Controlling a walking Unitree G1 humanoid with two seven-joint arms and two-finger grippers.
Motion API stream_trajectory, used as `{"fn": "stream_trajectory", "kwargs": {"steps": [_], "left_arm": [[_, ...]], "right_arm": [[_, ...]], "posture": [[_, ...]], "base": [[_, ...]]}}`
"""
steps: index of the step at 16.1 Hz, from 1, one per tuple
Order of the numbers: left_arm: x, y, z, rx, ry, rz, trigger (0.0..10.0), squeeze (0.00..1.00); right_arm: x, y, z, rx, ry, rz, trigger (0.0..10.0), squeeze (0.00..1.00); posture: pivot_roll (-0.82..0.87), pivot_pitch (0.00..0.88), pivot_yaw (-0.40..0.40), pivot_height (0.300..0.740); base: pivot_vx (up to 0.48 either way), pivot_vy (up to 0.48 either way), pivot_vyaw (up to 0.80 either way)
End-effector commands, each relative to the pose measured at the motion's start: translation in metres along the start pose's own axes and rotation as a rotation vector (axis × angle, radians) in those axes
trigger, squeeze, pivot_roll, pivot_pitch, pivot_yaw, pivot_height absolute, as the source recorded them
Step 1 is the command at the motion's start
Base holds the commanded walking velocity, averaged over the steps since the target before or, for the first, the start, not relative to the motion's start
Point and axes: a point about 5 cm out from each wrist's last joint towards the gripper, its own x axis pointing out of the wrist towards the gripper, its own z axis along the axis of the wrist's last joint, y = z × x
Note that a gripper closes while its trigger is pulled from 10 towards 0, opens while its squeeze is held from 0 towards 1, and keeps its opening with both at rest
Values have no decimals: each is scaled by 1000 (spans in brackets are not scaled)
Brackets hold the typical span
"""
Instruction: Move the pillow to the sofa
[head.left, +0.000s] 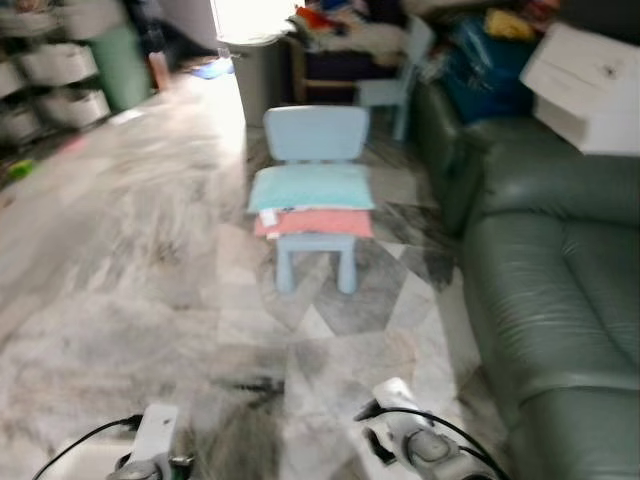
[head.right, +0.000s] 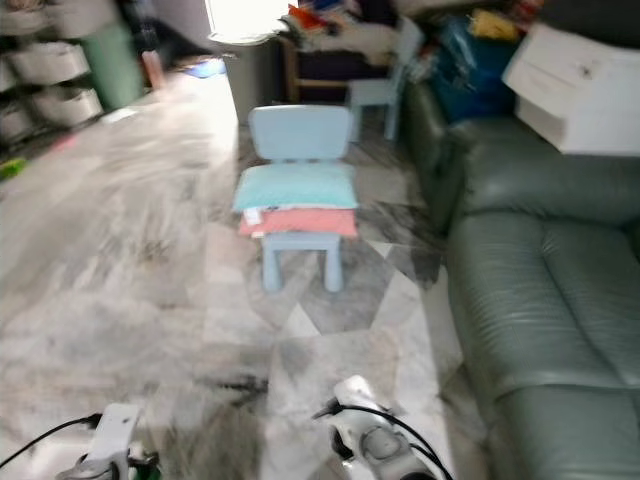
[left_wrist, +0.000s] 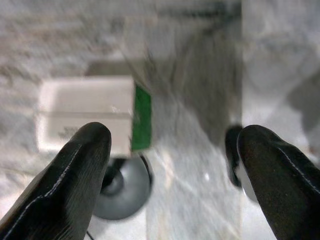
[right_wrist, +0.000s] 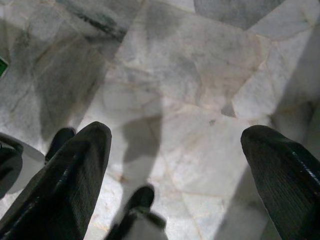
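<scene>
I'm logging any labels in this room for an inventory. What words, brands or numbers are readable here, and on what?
None can be read.
White box on the sofa: no print shows, picture blurred.
Small tag on the light blue pillow on the chair: too small and blurred.
Storage bins on the shelves: too blurred.
Green patch beside the white block, left wrist view: no lettering shows.
</scene>
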Motion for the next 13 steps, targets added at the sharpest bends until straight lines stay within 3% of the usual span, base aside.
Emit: {"fn": "stream_trajectory", "kwargs": {"steps": [1,13], "left_arm": [[1,-7,6,14,-19,-21,10000,0],[1,-9,4,30,-11,-22,10000,0]], "right_arm": [[-2,-11,-9,1,25,-29,10000,0],[-2,-13,-10,50,22,-51,10000,0]], "posture": [[-12,0,24,740],[-11,0,22,740]], "base": [[368,307,0],[475,0,0]]}}
